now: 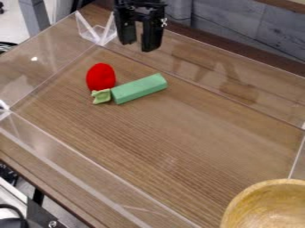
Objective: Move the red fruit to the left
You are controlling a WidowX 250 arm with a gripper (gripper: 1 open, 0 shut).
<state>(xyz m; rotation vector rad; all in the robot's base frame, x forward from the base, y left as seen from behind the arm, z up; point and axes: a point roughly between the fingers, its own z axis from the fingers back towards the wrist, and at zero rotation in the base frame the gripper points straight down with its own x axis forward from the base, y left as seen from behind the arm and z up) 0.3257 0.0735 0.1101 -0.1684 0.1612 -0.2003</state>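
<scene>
Fingers of my gripper (139, 43) stand apart, pointing steeply down over the far part of the wooden surface (179, 134), with nothing between them. The 2 dark fingers hang at about 12 o'clock in the view, clear of the wood as far as I can tell.

The red fruit (100, 76) lies at about 7 o'clock from my gripper, well apart from it, toward the left side of the surface. Its light green leafy cap points toward 6 o'clock. Just beside it, at its 3 o'clock, lies a flat green block (139, 88), set at a slant and touching or nearly touching the fruit's cap end.

Clear plastic walls (48, 44) ring the surface on all sides. At about 5 o'clock in the view, in the bottom corner, shows the rim of a wooden bowl (265, 207), outside the walls.
</scene>
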